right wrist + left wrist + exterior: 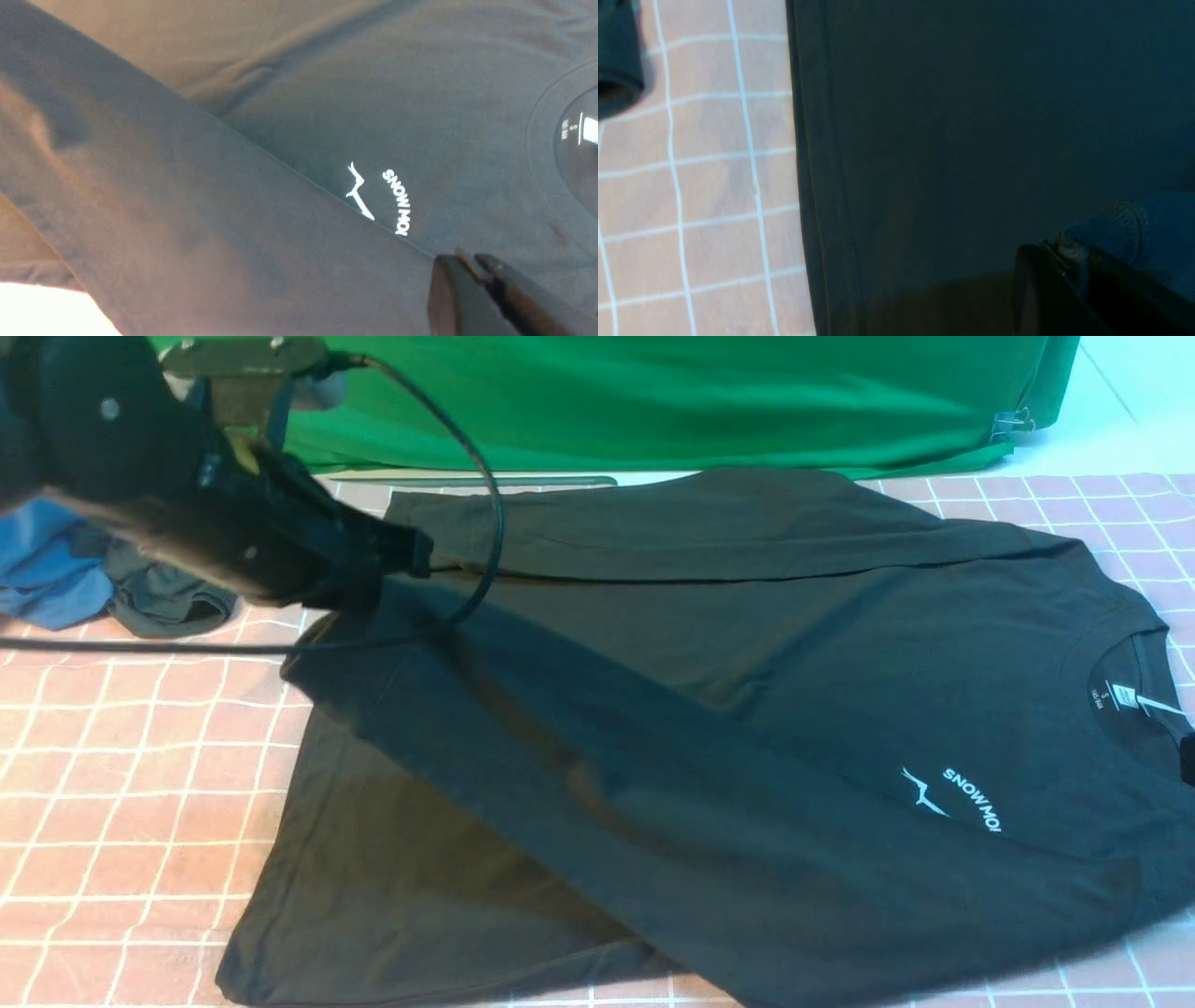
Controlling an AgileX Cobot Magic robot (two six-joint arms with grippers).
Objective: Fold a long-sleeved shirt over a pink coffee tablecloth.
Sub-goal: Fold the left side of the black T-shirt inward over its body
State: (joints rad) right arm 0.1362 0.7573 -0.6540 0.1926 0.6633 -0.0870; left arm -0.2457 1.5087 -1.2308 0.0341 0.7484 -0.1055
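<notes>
Pink gridded tablecloth [121, 775] under shirt [840, 644], green cloth [700, 392] behind; left gripper [425, 553] tight on sleeve [579, 737]; right gripper [469, 263] just opening.

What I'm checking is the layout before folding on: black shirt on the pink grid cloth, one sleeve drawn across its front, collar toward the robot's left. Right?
Not quite: the front view shows the collar of the long-sleeved shirt toward the robot's right. The rest holds: it lies on the pink coffee tablecloth, one sleeve drawn across its front.
</notes>
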